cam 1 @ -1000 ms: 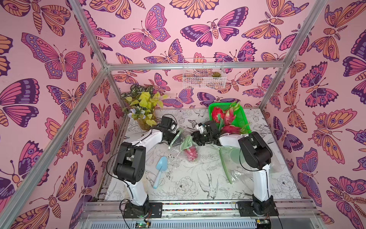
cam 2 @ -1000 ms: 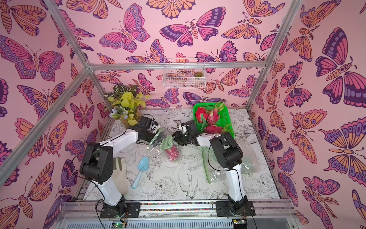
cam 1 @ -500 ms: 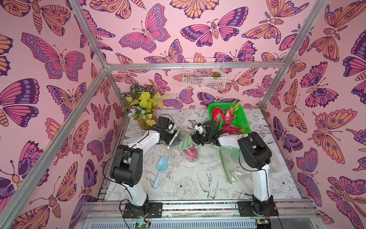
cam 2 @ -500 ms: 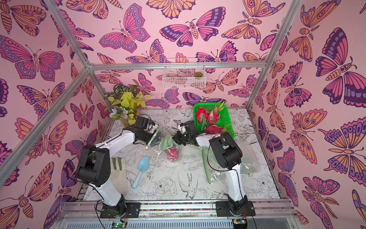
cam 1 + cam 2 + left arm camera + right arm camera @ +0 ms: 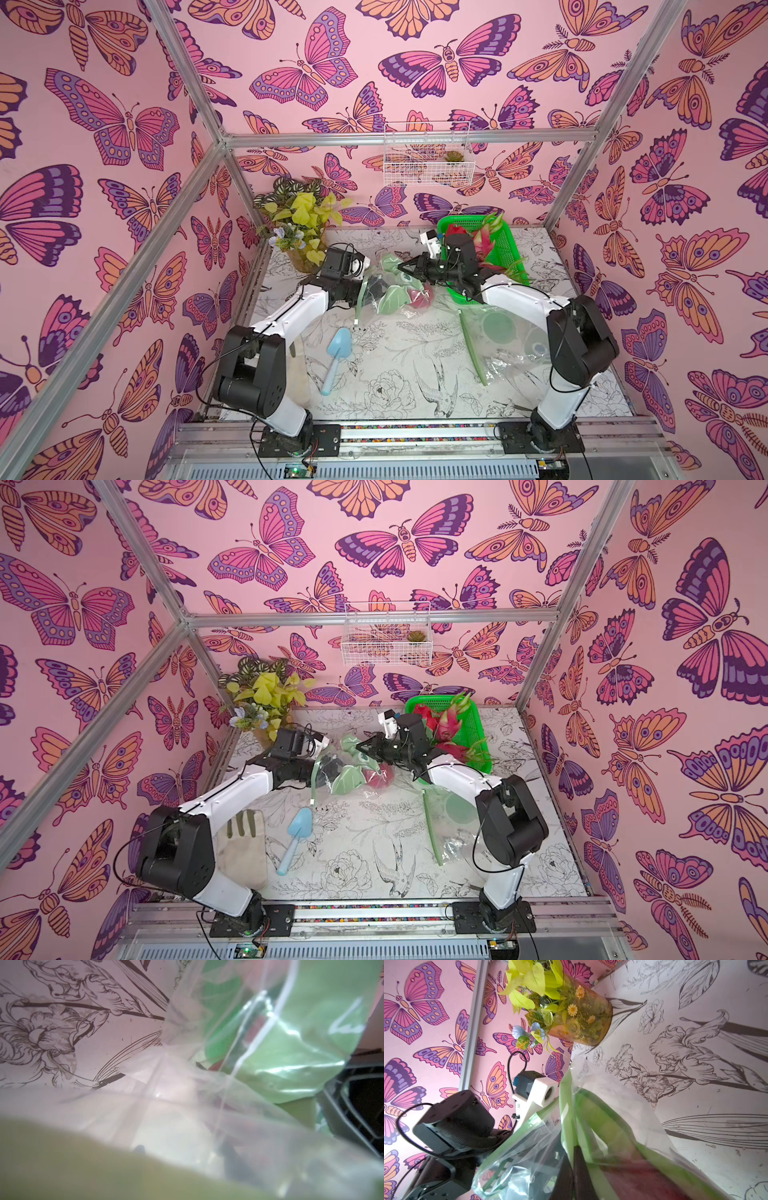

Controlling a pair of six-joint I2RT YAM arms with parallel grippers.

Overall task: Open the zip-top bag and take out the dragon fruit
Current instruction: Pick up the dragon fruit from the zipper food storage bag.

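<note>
Between the two arms, the right gripper (image 5: pixel 405 267) has its jaws pinched tight on the clear green-banded zip-top bag (image 5: pixel 384 293); whether the left gripper's (image 5: pixel 370 286) jaws grip it I cannot tell. One magenta dragon fruit (image 5: pixel 419 297) lies inside, with more in the green plastic basket (image 5: pixel 505 249) at two o'clock.

Two white-shelled arms (image 5: pixel 293 309), bulky black joints, thin black looping cables, white wrist camera housings (image 5: pixel 538 1093)

A blue trowel (image 5: pixel 337 357) lies near the left gripper, toward the arm bases. A potted plant (image 5: pixel 300 224) stands behind that gripper; an empty bag (image 5: pixel 498 345) lies beneath the right arm.
</note>
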